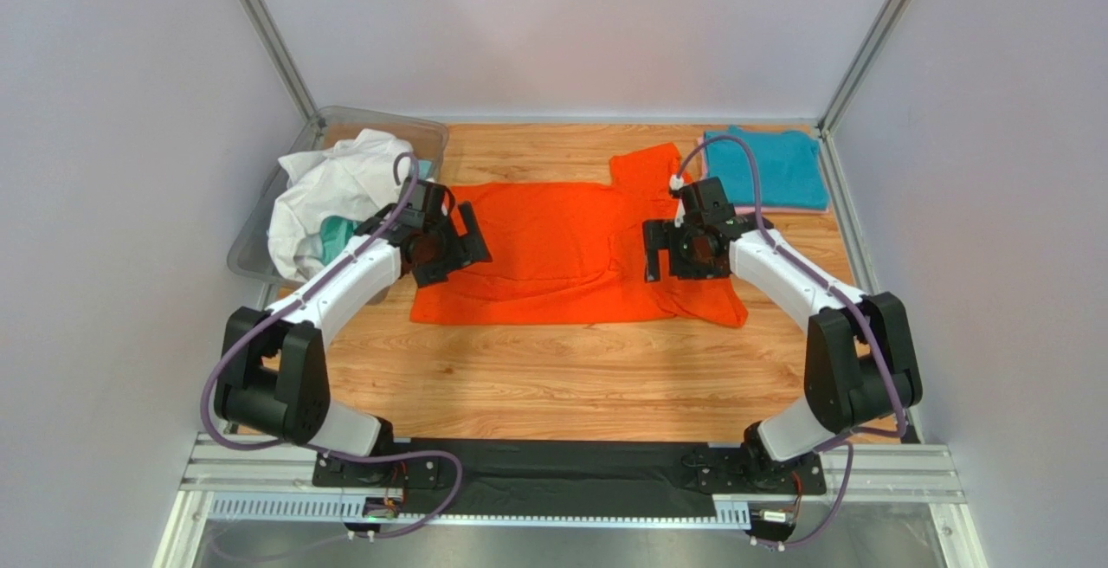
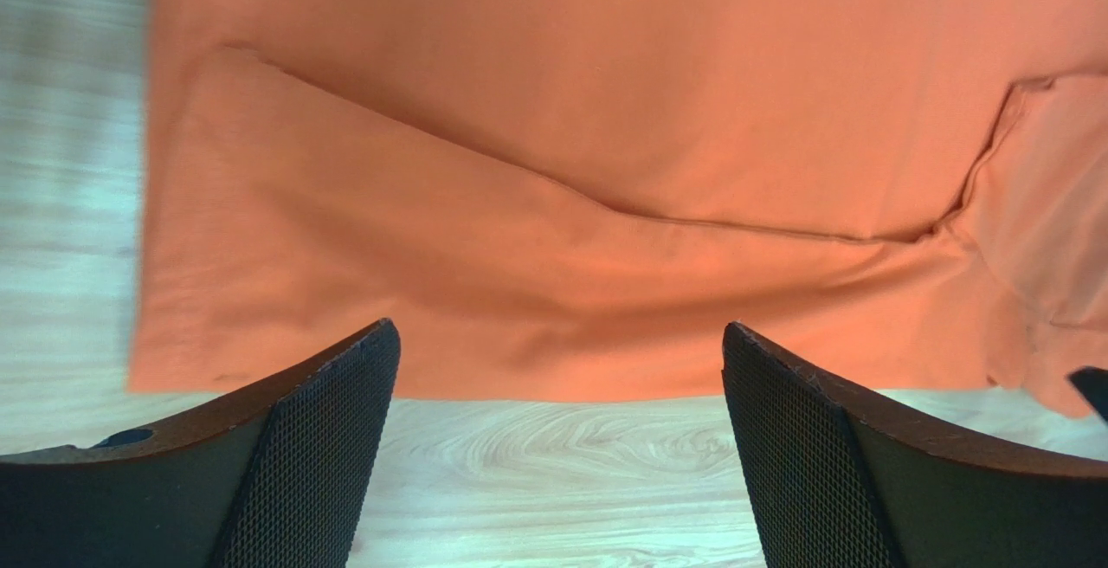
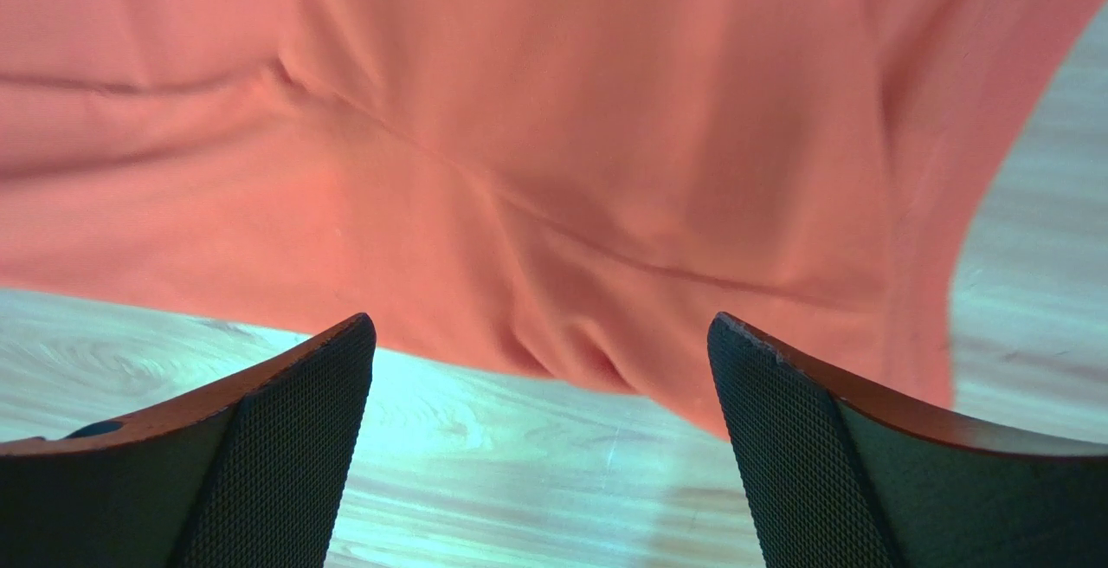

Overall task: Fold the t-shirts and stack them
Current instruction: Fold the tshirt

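A bright orange t-shirt [image 1: 559, 250] lies spread flat across the middle of the wooden table, one sleeve pointing to the back and one to the front right. My left gripper [image 1: 471, 241] hovers open over its left end. The left wrist view shows the orange t-shirt [image 2: 585, 140] lying flat, with my left gripper [image 2: 559, 327] holding nothing. My right gripper [image 1: 654, 254] stands open over the right part, near the sleeves. In the right wrist view the orange t-shirt [image 3: 585, 114] is rumpled, and my right gripper [image 3: 540, 319] has nothing between its fingers. A folded teal t-shirt [image 1: 767, 168] lies at the back right.
A clear plastic bin [image 1: 390, 117] stands at the back left with a crumpled white t-shirt [image 1: 332, 192] spilling over it and a bit of teal cloth [image 1: 336, 233] beneath. Bare wood runs along the front of the table [image 1: 559, 373]. Frame posts rise at both back corners.
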Controlling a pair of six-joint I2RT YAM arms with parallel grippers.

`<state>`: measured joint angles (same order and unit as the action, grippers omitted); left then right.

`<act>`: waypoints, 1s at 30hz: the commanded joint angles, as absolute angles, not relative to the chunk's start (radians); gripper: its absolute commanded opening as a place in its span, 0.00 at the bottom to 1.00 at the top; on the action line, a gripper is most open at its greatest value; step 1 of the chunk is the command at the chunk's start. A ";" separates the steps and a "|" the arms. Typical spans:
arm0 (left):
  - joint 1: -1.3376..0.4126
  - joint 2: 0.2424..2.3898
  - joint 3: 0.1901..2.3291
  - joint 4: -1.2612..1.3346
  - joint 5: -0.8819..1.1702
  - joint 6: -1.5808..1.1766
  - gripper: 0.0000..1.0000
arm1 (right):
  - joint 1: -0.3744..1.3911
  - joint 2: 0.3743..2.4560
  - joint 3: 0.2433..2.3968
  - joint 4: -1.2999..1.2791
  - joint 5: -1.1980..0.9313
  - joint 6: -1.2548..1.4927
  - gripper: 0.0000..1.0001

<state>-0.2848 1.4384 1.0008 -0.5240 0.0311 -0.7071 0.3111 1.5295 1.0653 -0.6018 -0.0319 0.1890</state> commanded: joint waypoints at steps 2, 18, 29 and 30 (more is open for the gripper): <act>-0.296 1.523 0.956 -0.428 0.112 -0.706 1.00 | 0.308 1.552 1.011 -0.526 -0.081 0.253 1.00; -0.298 1.605 0.812 -0.402 0.180 -0.706 1.00 | 0.304 1.550 0.891 -0.678 0.042 0.374 1.00; -0.345 1.362 0.626 -0.482 0.186 -0.719 1.00 | 0.310 1.289 0.626 -0.739 0.006 0.544 1.00; -0.350 1.342 0.586 -0.495 0.177 -0.727 1.00 | 0.311 1.248 0.605 -0.742 -0.038 0.560 1.00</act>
